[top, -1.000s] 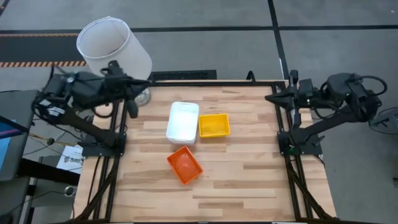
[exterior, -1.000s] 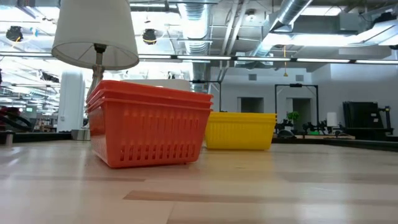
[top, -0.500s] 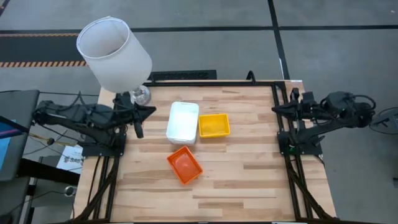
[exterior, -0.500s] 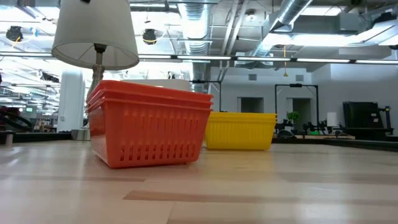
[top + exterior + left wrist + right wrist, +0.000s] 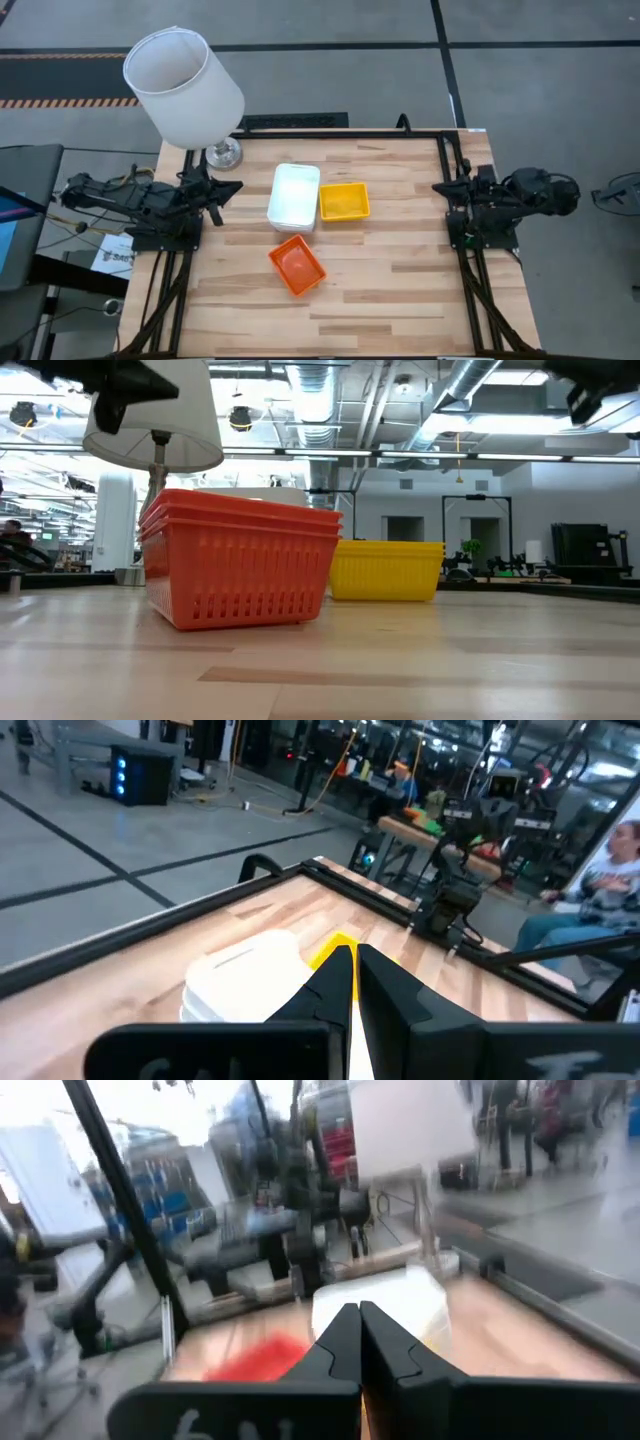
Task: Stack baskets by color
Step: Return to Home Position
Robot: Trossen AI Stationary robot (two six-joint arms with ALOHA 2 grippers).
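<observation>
Three stacks of baskets stand on their bottoms on the wooden table: a white stack at the middle, a yellow stack right beside it, and an orange stack nearer the front edge. In the low view the orange stack stands in front, with the yellow one behind it to the right. My left gripper is shut and empty at the table's left edge, pointing level at the white stack. My right gripper is shut and empty at the right edge, pointing level inward.
A lamp with a large white shade stands on its round foot at the table's far left corner, close to my left arm. Black frame rails run along the table's far edge and sides. A seated person shows beyond the table.
Both arms have sunk from high up and folded low over their bases at the table's left and right edges, rolling somewhat as they came down. Both grippers have stayed shut. The basket stacks have not moved.
</observation>
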